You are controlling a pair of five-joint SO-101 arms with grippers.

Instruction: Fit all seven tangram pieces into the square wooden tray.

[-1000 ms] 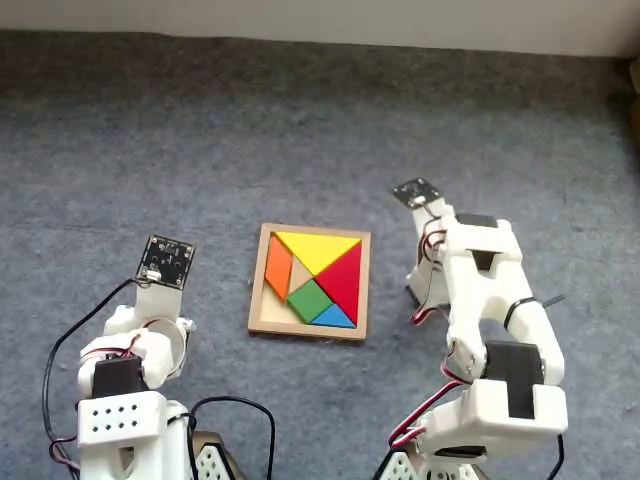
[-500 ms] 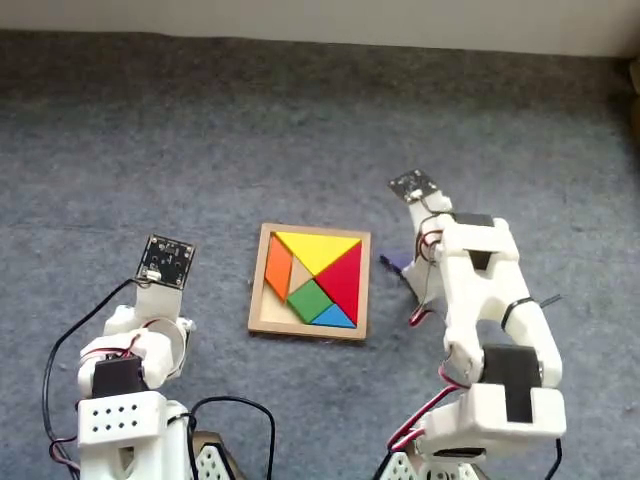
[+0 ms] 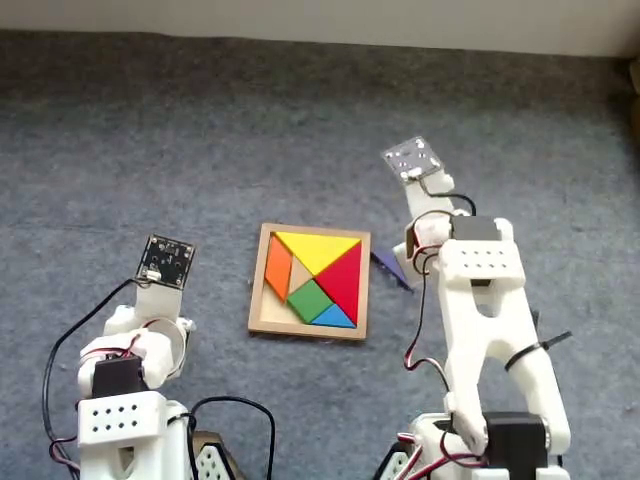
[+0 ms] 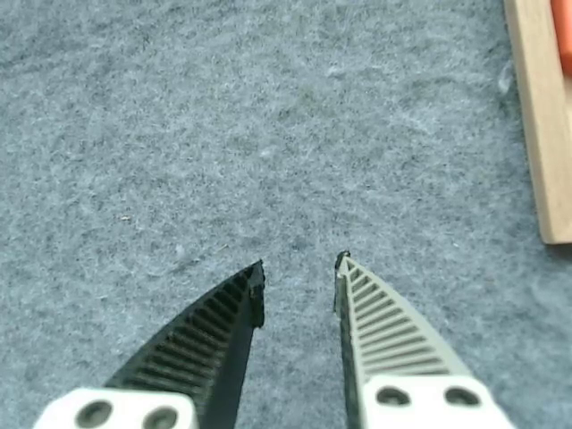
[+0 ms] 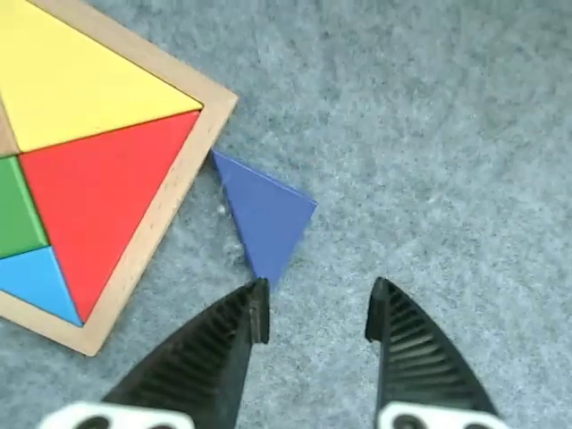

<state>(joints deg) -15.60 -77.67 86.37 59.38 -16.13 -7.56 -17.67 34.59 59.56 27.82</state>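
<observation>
The grey tabletop (image 3: 150, 130) carries everything. The right arm (image 3: 490, 330) stands on the right side of the square wooden tray (image 3: 258, 290), and the left arm (image 3: 130, 370) stands well apart from it on the other side. The tray lies flat between the two arms. The right gripper (image 5: 317, 295) is released, its two jaws clearly spread, and it holds nothing. It hangs low over the tabletop, and the tip of its dark jaw is just beside one corner of the dark blue triangle (image 5: 264, 213); whether they touch, I cannot tell. The left gripper (image 4: 299, 268) is also released, with only a narrow gap between the jaws and nothing in it, above bare tabletop near the tray's edge. Inside the tray lie the yellow triangle (image 3: 317, 250), the red triangle (image 3: 345, 280), the orange piece (image 3: 277, 270), the green square (image 3: 310, 298) and the light blue triangle (image 3: 333, 316). The dark blue triangle lies flat on the tabletop, outside the tray, just beside its right rim.
</observation>
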